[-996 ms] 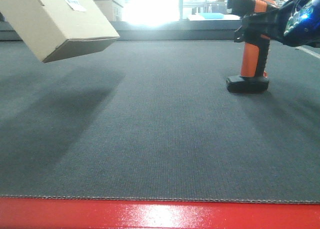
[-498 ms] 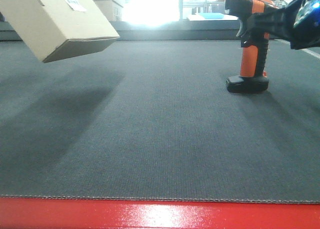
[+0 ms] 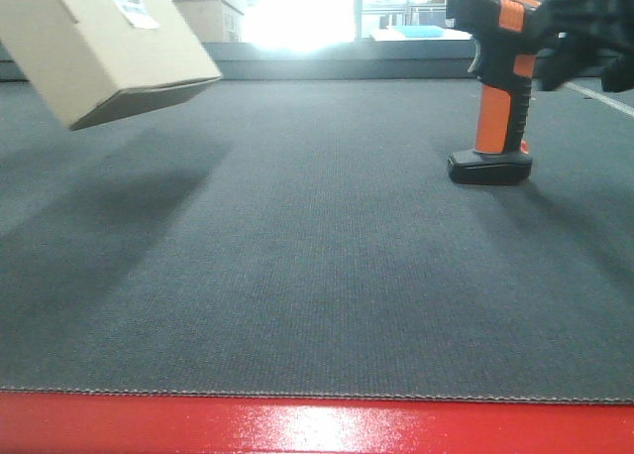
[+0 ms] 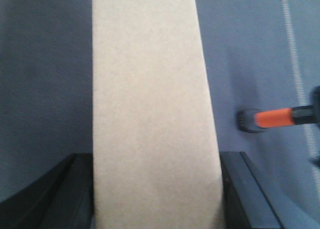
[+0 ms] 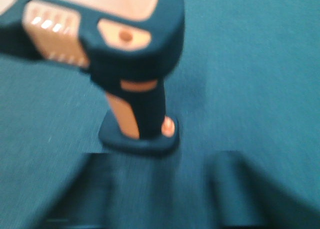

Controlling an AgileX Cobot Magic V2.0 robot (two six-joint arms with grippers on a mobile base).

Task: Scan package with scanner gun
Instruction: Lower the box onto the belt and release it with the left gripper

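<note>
Since half a second ago the package [image 3: 104,48] has drifted a little to the left and its near edge has tipped lower, while the dark right arm has pulled back from the scanner gun [image 3: 492,87], so that only a blurred black mass lies behind and to the right of the gun's head. In the front view the box hangs tilted in the air at the far left, clear of the grey mat [image 3: 317,276], its small white label [image 3: 133,8] turned up and toward the middle of the scene; that tilt looks left over from offering the label to the gun's nose. The left wrist view shows why it hangs: the left gripper [image 4: 155,199] pinches the box between its two dark fingers [image 4: 247,194], one pressed on each long side. The gun stands upright on its flat black base at the far right, well apart from the box, orange handle vertical and head pointing left. In the right wrist view the right gripper [image 5: 155,189] is spread, its fingers blurred and near the camera, with the gun's base beyond the gap and nothing between them. I judge the scan already made, since the gun has been let go and stands unheld on the mat.
</note>
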